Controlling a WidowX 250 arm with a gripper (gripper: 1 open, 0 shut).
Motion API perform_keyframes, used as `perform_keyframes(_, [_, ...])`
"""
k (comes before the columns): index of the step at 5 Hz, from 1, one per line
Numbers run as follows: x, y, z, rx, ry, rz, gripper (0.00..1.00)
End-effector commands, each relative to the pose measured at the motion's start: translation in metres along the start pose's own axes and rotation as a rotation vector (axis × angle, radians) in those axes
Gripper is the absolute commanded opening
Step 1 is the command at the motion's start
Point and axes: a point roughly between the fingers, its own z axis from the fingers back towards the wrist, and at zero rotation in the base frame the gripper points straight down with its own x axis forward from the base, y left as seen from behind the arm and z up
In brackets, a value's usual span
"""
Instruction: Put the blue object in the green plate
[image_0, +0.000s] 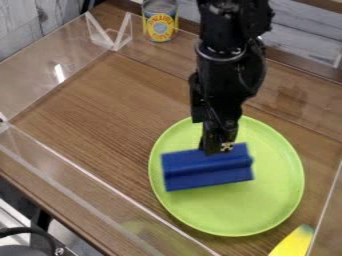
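Now the small royal-blue ridged plastic block (207, 166) is being left flat on the round lime-green plate (274, 195), fingers (219, 148) spread open above it, releasing as intended.

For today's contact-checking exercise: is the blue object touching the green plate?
Touching. The camera view shows the blue object lying inside the green plate, no gap visible beneath it.

Blue object (207, 167), lime-green plate (274, 195)
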Motion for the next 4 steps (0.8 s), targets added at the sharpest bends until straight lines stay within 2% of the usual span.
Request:
perform_keyframes(1, [0.003,-0.003,0.007,0.025,-0.053,0.011,0.0])
perform_keyframes(2, [0.005,-0.006,0.002,0.021,-0.064,0.021,0.0])
perform_keyframes(4, [0.003,-0.021,-0.003,-0.005,-0.088,0.04,0.0])
